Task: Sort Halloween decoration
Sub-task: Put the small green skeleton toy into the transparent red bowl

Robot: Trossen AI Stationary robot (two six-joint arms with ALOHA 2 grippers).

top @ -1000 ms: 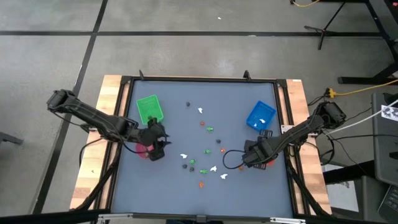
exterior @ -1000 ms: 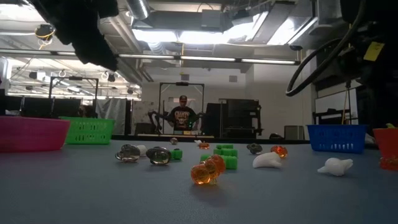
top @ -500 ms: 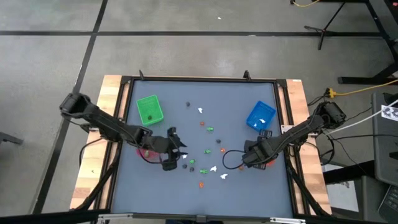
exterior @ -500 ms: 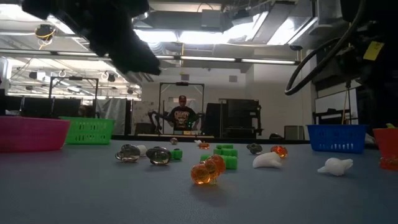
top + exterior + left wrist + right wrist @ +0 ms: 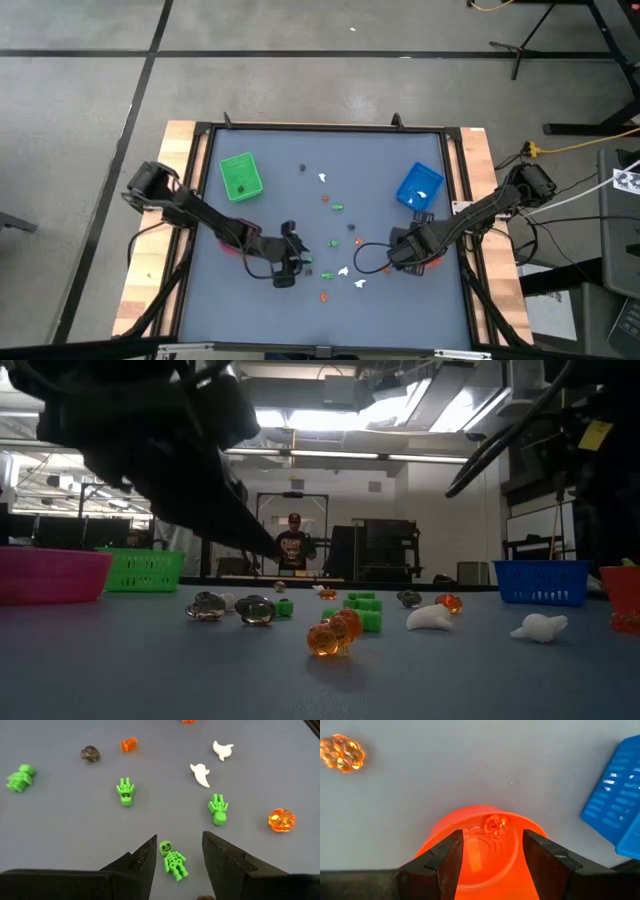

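The left gripper [image 5: 177,851] hovers over the middle of the table [image 5: 270,310] with its fingers parted and nothing between them but air, a green skeleton figure [image 5: 172,860] lying on the surface right in the gap. The right gripper [image 5: 492,852], likewise spread and empty, hangs above the orange bowl [image 5: 470,865], where one orange figure [image 5: 495,825] sits. The other Halloween decoration pieces [image 5: 335,240] lie scattered between the green tray [image 5: 240,175] and blue tray [image 5: 418,186].

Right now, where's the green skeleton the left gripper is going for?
In the left wrist view the green skeleton lies flat on the table between the open left gripper fingers, untouched, near another green figure.
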